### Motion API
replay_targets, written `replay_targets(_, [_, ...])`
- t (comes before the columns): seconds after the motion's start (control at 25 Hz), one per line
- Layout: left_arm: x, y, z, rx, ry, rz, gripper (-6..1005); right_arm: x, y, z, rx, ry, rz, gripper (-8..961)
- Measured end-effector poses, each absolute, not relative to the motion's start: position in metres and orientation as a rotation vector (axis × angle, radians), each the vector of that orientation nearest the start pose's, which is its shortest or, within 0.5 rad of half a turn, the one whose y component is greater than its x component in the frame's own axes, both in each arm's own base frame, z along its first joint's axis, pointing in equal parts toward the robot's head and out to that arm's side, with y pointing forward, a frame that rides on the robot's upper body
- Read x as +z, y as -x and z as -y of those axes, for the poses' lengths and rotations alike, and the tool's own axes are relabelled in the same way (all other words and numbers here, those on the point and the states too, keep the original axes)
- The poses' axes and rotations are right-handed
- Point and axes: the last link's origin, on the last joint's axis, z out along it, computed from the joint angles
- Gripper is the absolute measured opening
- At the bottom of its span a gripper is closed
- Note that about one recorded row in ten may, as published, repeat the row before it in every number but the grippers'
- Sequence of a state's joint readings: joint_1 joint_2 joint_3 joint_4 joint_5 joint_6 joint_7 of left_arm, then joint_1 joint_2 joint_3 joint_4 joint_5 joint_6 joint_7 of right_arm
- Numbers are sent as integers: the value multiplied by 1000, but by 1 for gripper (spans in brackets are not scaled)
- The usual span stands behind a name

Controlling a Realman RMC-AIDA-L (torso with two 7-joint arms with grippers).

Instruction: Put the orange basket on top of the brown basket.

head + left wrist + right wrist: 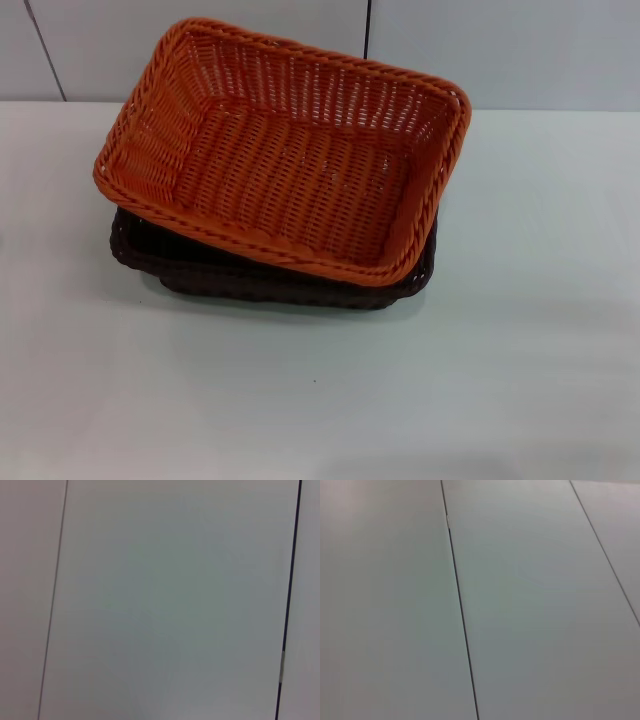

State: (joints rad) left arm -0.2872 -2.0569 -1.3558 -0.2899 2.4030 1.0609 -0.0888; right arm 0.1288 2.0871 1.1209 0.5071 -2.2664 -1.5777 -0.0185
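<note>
The orange basket is a bright orange woven tray with a braided rim. It rests on top of the brown basket, slightly skewed, in the head view's middle. Only the brown basket's near edge and parts of its left and right edges show beneath it. Neither gripper shows in the head view. Both wrist views show only pale wall panels with dark seams.
The baskets stand on a white table. A pale panelled wall rises behind the table's far edge. The left wrist view shows a wall panel, and the right wrist view shows a wall panel.
</note>
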Motion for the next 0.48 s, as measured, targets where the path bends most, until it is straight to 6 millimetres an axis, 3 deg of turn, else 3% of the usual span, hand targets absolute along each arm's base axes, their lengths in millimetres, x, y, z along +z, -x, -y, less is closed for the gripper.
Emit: replay_targets(0.48, [51, 393, -304, -595, 1165, 694, 813, 60, -326, -253, 902, 970, -323, 556])
